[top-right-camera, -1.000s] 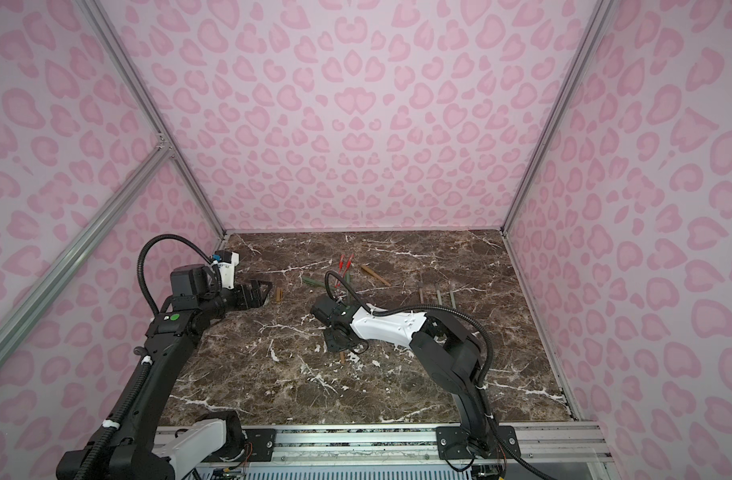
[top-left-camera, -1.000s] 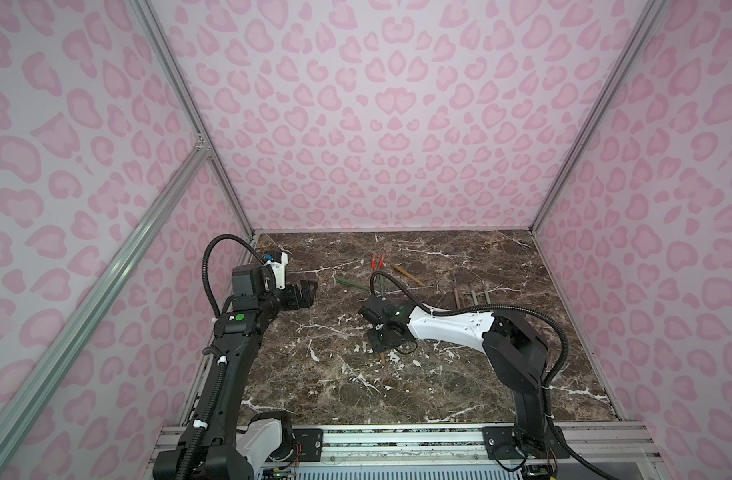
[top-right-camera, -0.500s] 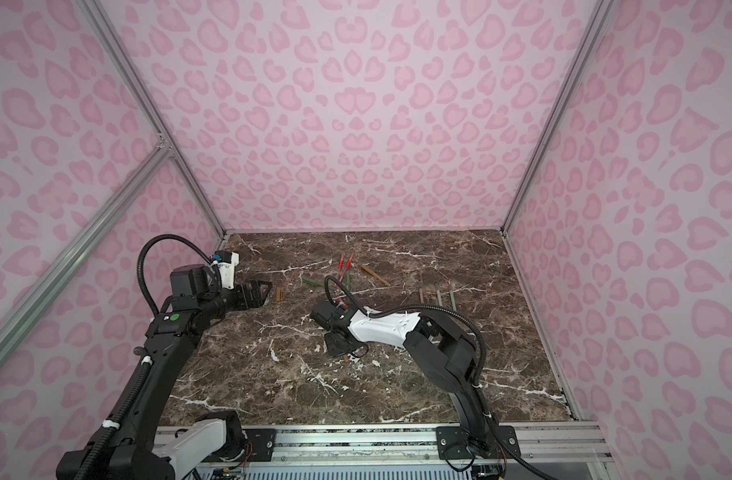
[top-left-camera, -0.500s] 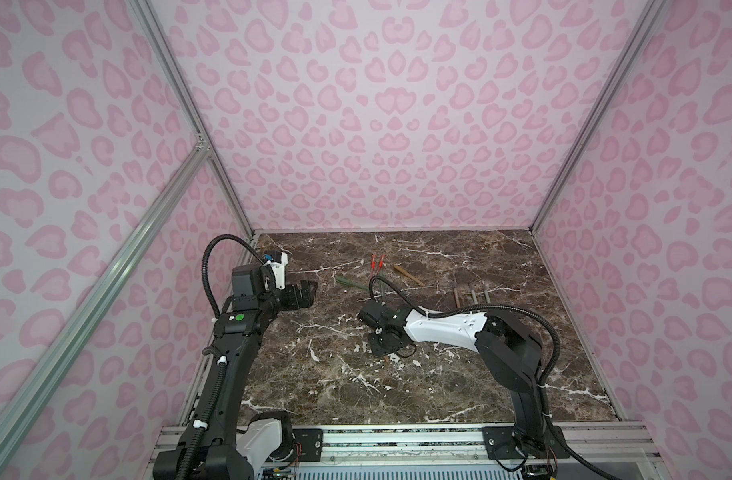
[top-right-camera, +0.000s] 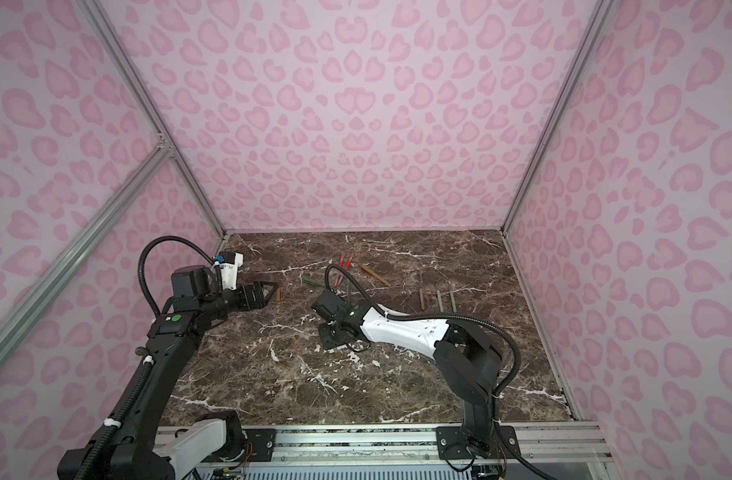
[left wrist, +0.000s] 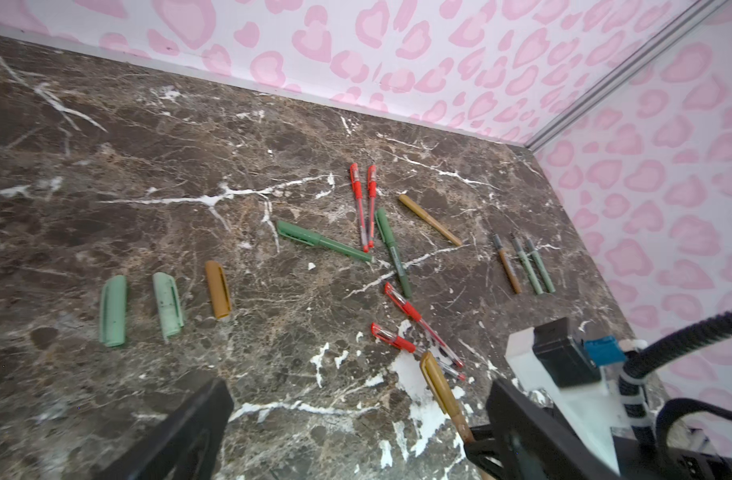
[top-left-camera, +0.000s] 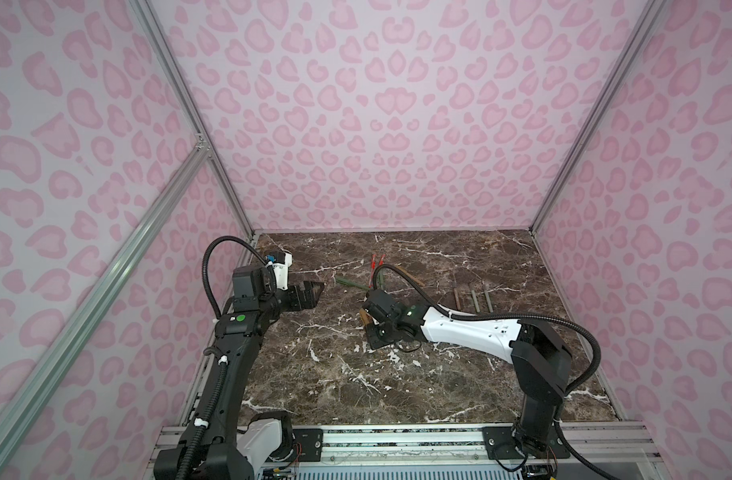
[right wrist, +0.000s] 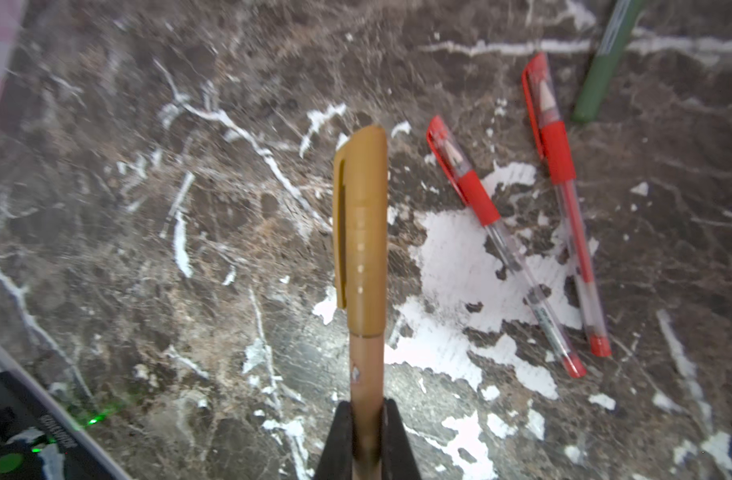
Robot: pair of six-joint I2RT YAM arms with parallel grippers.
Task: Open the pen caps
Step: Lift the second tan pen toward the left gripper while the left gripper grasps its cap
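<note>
A: While the right gripper (right wrist: 366,440) was clamped on the tan pen (right wrist: 365,374) at its barrel, where did the cap sit?

B: Tan cap (right wrist: 361,224) was on that pen, pointing away from the fingers, above the marble top (right wrist: 148,249). Left gripper (left wrist: 356,432) hung w/ fingers wide apart, nothing btwn them.

A: Loose caps, how many?

B: 3 in the left wrist view, in a row, apart: 2 pale green caps (left wrist: 114,311) (left wrist: 168,304) and 1 tan loose cap (left wrist: 218,295).

A: Capped pens?

B: 4 red pens: 2 side by side (left wrist: 363,203), 2 more (left wrist: 418,320) (left wrist: 393,340) near the held one. 2 dark green pens (left wrist: 322,241) (left wrist: 392,249), caps on. 1 more tan pen (left wrist: 430,219) lying alone, capped.

A: Bare barrels?

B: 3, side by side, well apart from the rest: 1 brown barrel (left wrist: 507,266), 2 grey-green barrels (left wrist: 526,266) (left wrist: 541,266).

A: Top views?

B: Same 3 barrels (top-left-camera: 472,296) in a top view; most else too small to count.
</note>
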